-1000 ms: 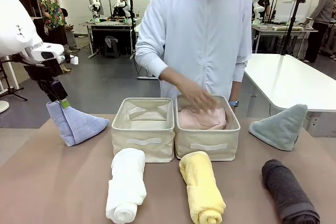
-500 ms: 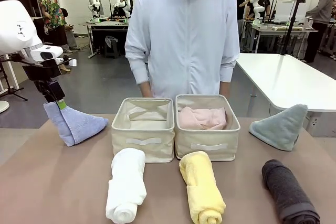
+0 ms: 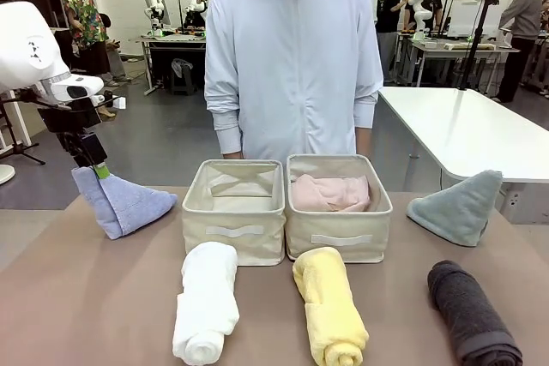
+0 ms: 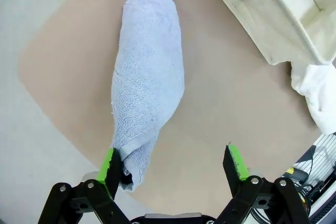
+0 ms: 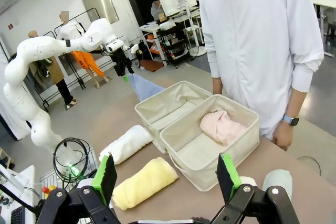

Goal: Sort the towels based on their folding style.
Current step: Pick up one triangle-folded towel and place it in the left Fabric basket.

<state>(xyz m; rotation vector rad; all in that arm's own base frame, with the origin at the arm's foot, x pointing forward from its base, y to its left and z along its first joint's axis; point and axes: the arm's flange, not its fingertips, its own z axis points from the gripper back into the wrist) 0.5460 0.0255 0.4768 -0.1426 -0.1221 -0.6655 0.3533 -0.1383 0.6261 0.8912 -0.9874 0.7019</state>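
Pink rolled towel [image 3: 330, 193] in right beige fabric basket [image 3: 339, 242], brown desk [image 3: 86, 297]; left hand [image 4: 170, 150] released astride lavender-blue cone-folded towel [image 4: 149, 77], right hand [image 5: 167, 157] released.

The blue towel [image 4: 147, 77] is soft, fuzzy cloth with tiny loops. The white towel [image 3: 206, 297] and yellow towel [image 3: 330, 306] in front of the baskets [image 3: 233, 233] look fluffy too. The baskets are flat, plain cloth. The table [image 3: 86, 297] is smooth and dull. The arm [image 3: 26, 45] is shiny white plastic.
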